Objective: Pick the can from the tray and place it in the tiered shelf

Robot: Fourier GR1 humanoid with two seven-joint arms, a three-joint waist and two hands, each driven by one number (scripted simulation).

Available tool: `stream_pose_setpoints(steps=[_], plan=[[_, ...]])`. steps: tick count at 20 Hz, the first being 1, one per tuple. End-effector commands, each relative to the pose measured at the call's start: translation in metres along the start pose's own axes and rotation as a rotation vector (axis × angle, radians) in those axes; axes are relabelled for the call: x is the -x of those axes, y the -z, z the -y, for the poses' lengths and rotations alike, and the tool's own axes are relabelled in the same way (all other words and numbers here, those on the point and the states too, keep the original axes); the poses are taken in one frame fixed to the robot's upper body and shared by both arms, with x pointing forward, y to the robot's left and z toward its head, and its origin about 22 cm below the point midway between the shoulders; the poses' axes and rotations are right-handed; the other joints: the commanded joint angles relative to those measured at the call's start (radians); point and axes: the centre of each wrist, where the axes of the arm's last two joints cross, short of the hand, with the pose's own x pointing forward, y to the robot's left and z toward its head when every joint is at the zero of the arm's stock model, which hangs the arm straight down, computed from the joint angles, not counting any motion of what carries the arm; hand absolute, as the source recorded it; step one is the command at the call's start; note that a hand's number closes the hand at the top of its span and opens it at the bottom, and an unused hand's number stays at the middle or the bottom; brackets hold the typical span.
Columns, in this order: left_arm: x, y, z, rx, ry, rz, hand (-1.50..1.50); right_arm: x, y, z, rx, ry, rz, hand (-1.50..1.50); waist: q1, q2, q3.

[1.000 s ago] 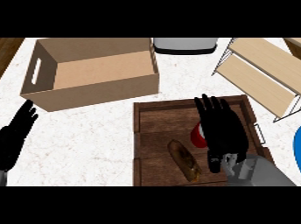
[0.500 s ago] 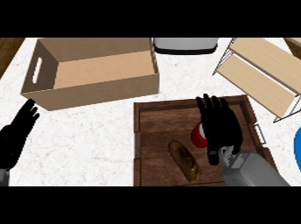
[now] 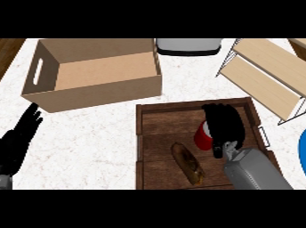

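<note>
1. Toward the right of the wooden tray [image 3: 157,124] we see the red can [image 3: 202,136], with a brown loaf [image 3: 188,164] just near-left of it.
2. Our right hand [image 3: 223,122] covers the can's right side, fingers curled down over it.
3. Our left hand [image 3: 14,139] rests open at near left.
4. Far right stands the tiered shelf [image 3: 274,75].

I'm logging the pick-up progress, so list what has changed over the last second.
The right hand has come lower and closer over the red can, its forearm sliding left above the tray; whether it grips the can yet cannot be told. The can, the brown loaf, the cardboard box, the tiered shelf and the resting left hand stayed put.
</note>
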Motion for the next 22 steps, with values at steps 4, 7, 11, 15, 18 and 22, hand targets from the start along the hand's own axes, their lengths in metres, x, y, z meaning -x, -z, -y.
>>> stream_pose_setpoints(steps=[4,7,11,15,18,22], plan=[[-0.003,0.001,-0.012,-0.007,0.007,0.008,0.00,0.010,0.003,-0.028,-0.025,-0.008,0.041,1.50,-0.001,0.002,0.002],[-0.001,0.004,-0.012,-0.001,-0.003,-0.011,0.00,0.011,0.017,-0.025,0.015,-0.058,0.060,1.50,0.000,0.003,0.002],[-0.017,0.017,0.002,-0.003,-0.006,-0.014,0.00,0.023,0.006,-0.006,0.078,-0.079,0.063,1.50,-0.004,0.002,0.002],[-0.011,0.005,-0.004,-0.013,0.003,0.002,0.00,0.001,-0.014,0.002,0.183,-0.032,0.086,1.50,-0.003,0.001,0.002],[0.016,-0.005,0.010,0.018,0.013,-0.006,0.00,-0.007,0.001,0.017,0.225,0.063,0.020,1.50,0.002,0.003,0.002],[0.004,-0.002,-0.007,0.009,-0.002,0.014,0.00,0.005,0.027,0.033,0.229,0.303,-0.290,1.50,0.012,0.009,0.002]])
